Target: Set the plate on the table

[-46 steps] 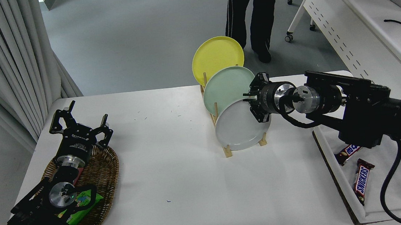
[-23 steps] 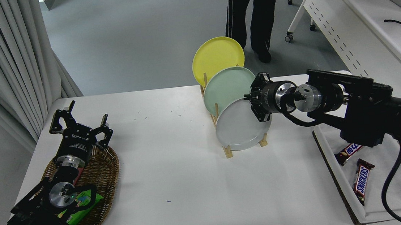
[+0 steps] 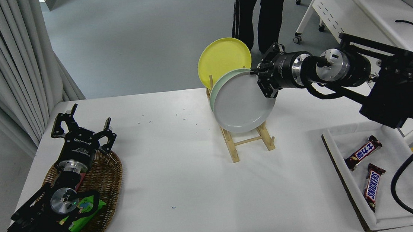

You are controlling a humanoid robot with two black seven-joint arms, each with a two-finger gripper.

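Right gripper (image 3: 263, 83) raised at mid-right, clamped on something; left gripper (image 3: 80, 129) parked lower left, splayed wide.

The round light-grey plate (image 3: 242, 103) hides most of the mint-green plate (image 3: 214, 90) behind it, the standing person in dark trousers (image 3: 262, 10) is cut off above the thighs by the top edge, and the parked left arm's black gripper (image 3: 81, 133) covers part of the brown wicker basket (image 3: 107, 177).

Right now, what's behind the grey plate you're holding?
Behind the grey plate, gripped by the right gripper, a sliver of the mint-green plate shows, the rest covered. The yellow plate stands further back.
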